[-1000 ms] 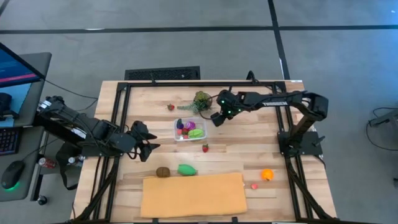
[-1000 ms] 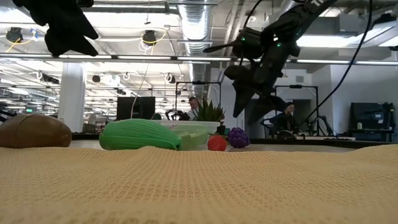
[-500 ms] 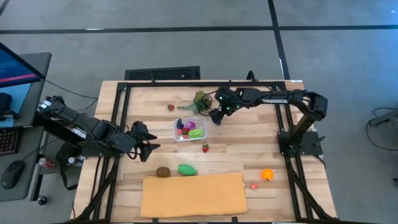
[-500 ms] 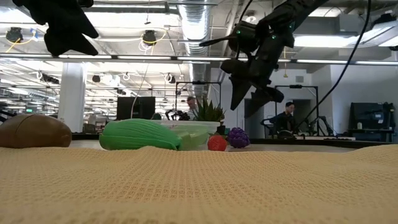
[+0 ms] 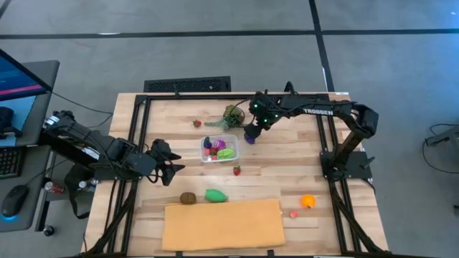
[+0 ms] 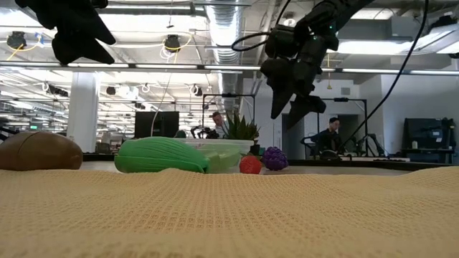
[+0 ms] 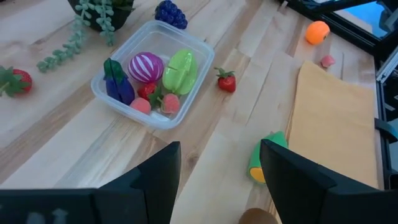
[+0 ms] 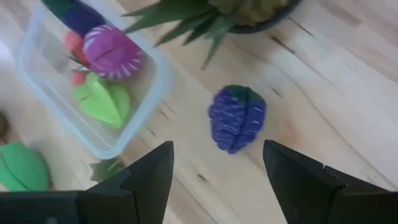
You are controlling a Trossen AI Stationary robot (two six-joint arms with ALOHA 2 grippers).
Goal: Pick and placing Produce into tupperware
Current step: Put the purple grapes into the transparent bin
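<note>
The only writing I can read is the white word "TROSSEN" along my right arm (image 5: 315,111), seen from above where it reaches over the tabletop's far edge. Nothing else is legible.

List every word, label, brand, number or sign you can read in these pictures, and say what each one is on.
"TROSSEN": white lettering on the right arm in the high view, small but legible.
Monitor at the left edge of the high view: lit screen, contents too small to read.
Green sign in the room behind, low view: too small to read.
No readable text on the tupperware, the produce, or either hand.
</note>
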